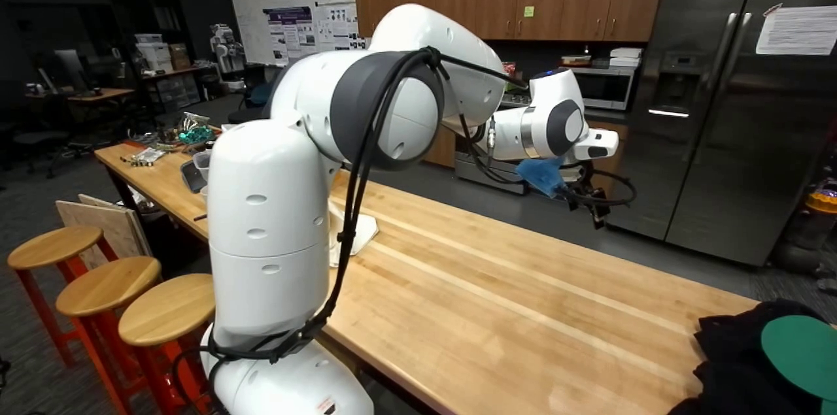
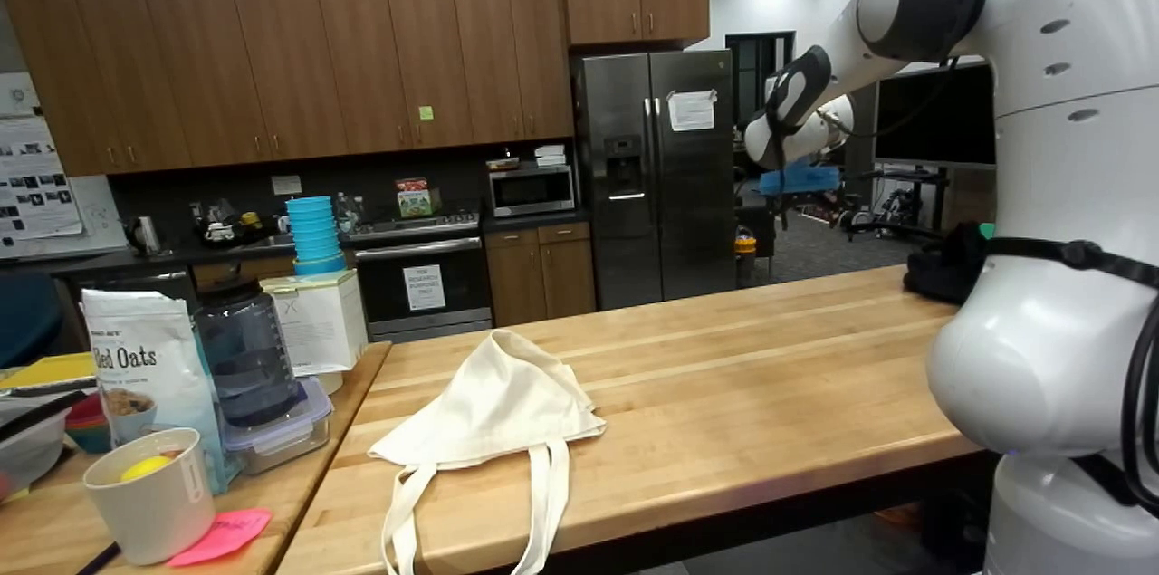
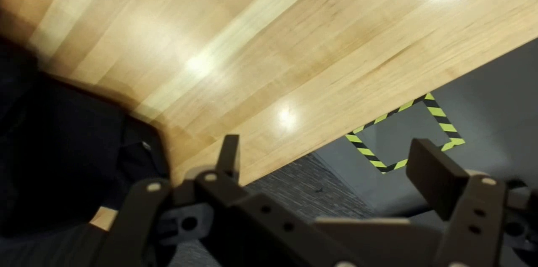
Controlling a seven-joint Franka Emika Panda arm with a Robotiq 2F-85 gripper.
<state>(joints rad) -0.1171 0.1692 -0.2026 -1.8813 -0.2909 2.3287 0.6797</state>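
Hovering empty, fingers apart: black two-fingered tool [image 3: 325,159]. Nearest, crumpled black fabric bundle [image 3: 80,145] on one end of pale wooden tabletop [image 3: 273,61]. Likely soft, grippy, weight uncertain; best pinched by a raised fold.

A lab with a kitchen area in it: wooden cupboards [image 2: 308,68], a fridge [image 2: 661,222], an oven [image 2: 385,290] and a microwave [image 2: 531,190] show the kitchen, while a robot arm [image 1: 268,225] by the long bench [image 1: 510,297], posters [image 1: 289,29] on a whiteboard [image 1: 248,10] and striped floor tape [image 3: 439,114] show the lab.
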